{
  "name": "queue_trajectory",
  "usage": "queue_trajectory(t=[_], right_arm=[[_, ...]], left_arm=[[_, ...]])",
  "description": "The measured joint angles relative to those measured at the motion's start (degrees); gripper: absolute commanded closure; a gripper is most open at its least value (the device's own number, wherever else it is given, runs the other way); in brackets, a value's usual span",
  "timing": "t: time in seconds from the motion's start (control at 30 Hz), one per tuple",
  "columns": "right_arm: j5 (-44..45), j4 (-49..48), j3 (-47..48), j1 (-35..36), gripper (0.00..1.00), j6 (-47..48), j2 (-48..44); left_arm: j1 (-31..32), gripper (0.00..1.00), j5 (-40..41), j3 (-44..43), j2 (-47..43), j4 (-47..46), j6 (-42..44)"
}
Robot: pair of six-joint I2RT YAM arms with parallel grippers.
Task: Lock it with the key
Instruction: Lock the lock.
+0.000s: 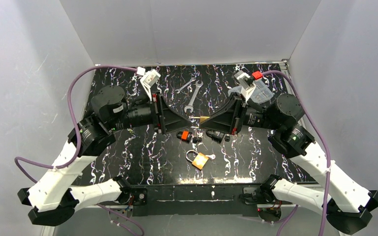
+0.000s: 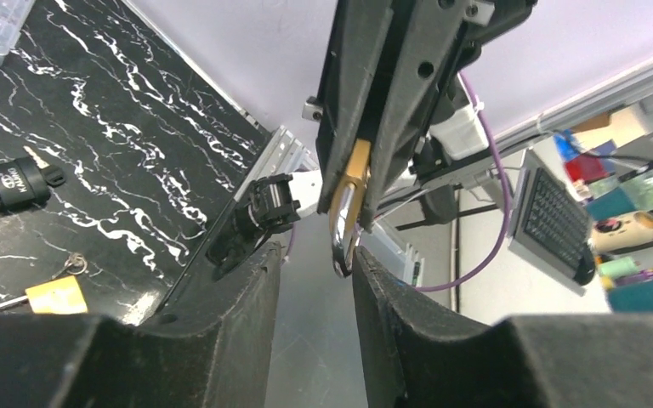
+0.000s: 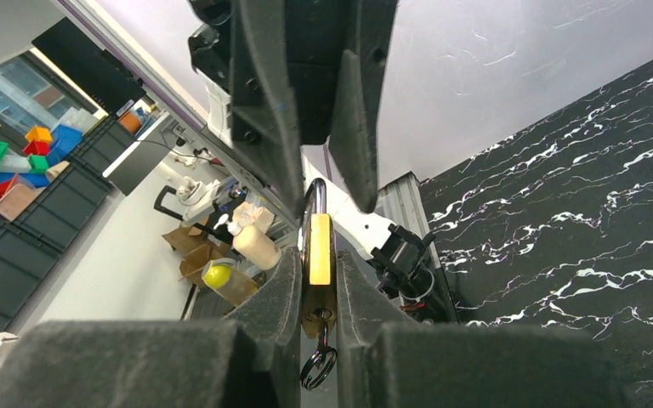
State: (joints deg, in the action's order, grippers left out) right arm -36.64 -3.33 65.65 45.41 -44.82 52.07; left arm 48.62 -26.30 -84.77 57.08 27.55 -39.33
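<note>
One risk logged: with right claw (image 3: 316, 263) clamped on the brass padlock (image 3: 319, 238) above the tabletop (image 1: 128, 152) centre, key (image 3: 318, 323) hanging at its 6 o'clock, and left claw (image 2: 316, 255) apart astride the shackle (image 2: 340, 251), an off-centre squeeze could twist the padlock from that narrow grip and drop it.

A: What's on the marbled table (image 1: 142, 152) besides the job?
B: Top view, upper centre: large wrench (image 1: 194, 96), small wrench (image 1: 184, 86) just left of it, both flat. Clear plastic box (image 1: 263, 91) upper right.
A: Lower down?
B: Orange padlock (image 1: 200, 160) lower centre. Red-and-black padlock (image 1: 184, 135) and black lock (image 1: 216, 134) above it, apart.
</note>
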Motion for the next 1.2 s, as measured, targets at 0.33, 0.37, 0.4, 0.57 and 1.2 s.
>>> queue_trajectory(t=[0.33,0.37,0.4,0.57,1.2], right_arm=[[0.0,0.2,-1.0,-0.4,0.99,0.9,-0.6],[0.0,0.2,-1.0,-0.5,0.99,1.1,-0.6],[0.0,0.2,-1.0,-0.5,0.99,1.2,-0.6],[0.1,0.2,-1.1,-1.2,0.99,1.2,-0.2],[-4.8,-3.8,-3.3,-2.6,0.99,-3.2,1.4]], left_arm=[[-6.3,0.71,-10.7,3.0,1.9,-9.2,-8.4],[-6.3,0.71,-11.5,3.0,2.1,-9.7,-8.7],[-6.3,0.71,-12.0,3.0,2.3,-9.9,-8.7],[-6.3,0.7,-14.3,3.0,2.8,-8.8,-7.0],[-6.3,1.0,-12.3,2.1,2.9,-3.3,-2.1]])
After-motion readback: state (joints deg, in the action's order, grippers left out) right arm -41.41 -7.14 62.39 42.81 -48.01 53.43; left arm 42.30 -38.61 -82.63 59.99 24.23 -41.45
